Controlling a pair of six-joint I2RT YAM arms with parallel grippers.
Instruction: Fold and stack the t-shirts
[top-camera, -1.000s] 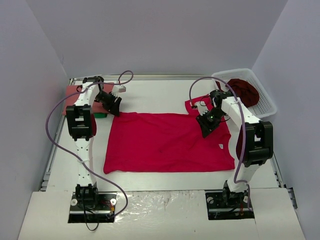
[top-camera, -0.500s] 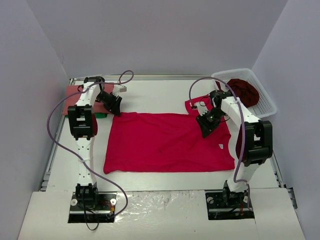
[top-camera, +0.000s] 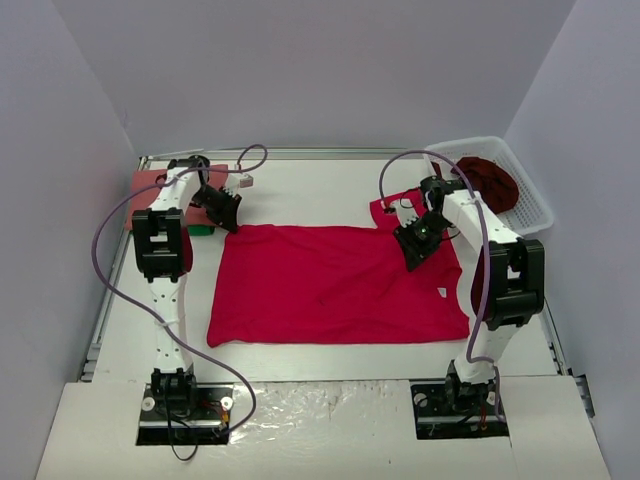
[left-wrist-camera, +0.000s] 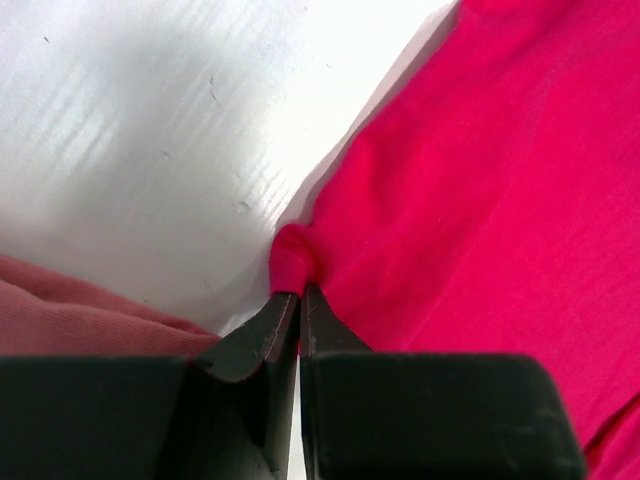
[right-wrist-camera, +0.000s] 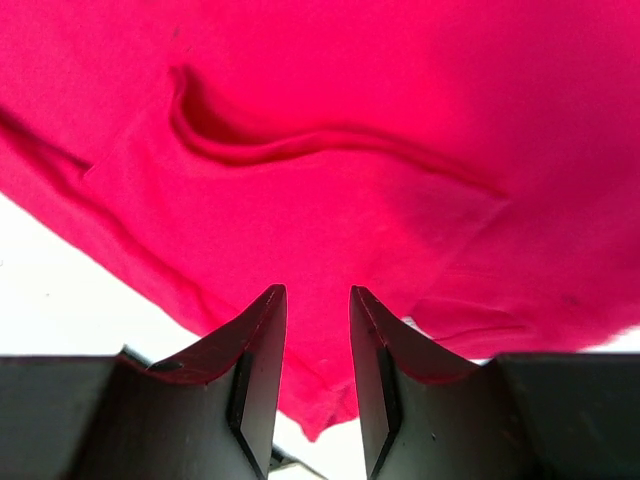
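You're seeing the crimson t-shirt (top-camera: 335, 285) lying spread flat on the counter (top-camera: 320, 190). L gripper (left-wrist-camera: 298, 296) is pinching its far-left corner, jaws shut tight on a small nub of cloth, w/ the salmon t-shirt (left-wrist-camera: 80, 310) sitting just beside. R gripper (right-wrist-camera: 317, 295) is hovering over the shirt's far-right part, jaws partly open, gripping nothing. The maroon t-shirt (top-camera: 488, 180) is sitting bunched in the white basket (top-camera: 535, 215), far-right corner.
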